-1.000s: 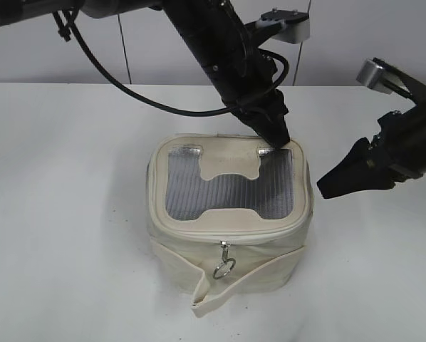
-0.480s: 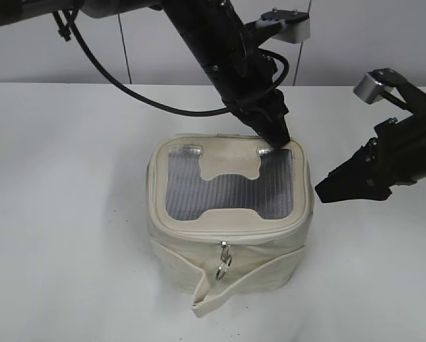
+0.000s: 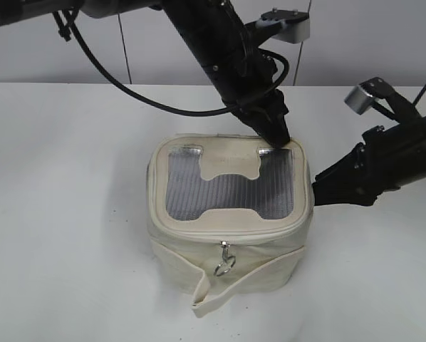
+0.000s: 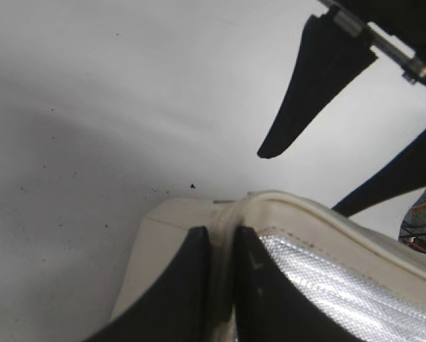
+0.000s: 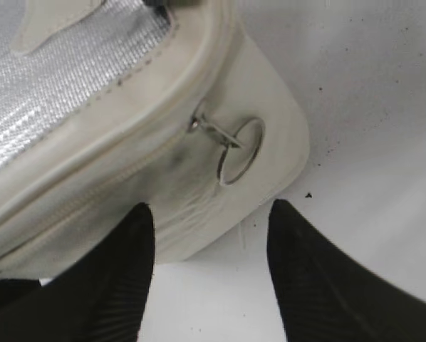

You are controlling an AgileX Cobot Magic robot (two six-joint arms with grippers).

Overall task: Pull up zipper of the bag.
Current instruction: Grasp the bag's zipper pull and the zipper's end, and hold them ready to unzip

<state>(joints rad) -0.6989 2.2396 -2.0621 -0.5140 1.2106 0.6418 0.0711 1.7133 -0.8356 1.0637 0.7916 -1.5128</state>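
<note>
The cream-white bag [image 3: 231, 274] stands in the middle of the table, grey mesh top up. Its zipper [image 3: 199, 236] circles the top rim, and a silver ring pull [image 3: 225, 263] hangs at the front. My left gripper [image 3: 278, 141] is shut on the bag's back right top rim; in the left wrist view the jaws [image 4: 222, 239] pinch the cream edge [image 4: 284, 203]. My right gripper [image 3: 318, 191] is open and empty, close to the bag's right side. In the right wrist view its jaws [image 5: 209, 212] flank the bag's corner just below a ring pull [image 5: 236, 148] on the zip track [image 5: 92, 194].
The white table [image 3: 56, 214] surrounds the bag. A loose strap band [image 3: 206, 299] hangs off the bag's front toward the table's near edge. A grey wall runs behind the table. The left arm and its black cable [image 3: 127, 92] cross above the back of the bag.
My right gripper has moved left and slightly down, closer to the bag's right side. The left gripper and the bag have not moved.
</note>
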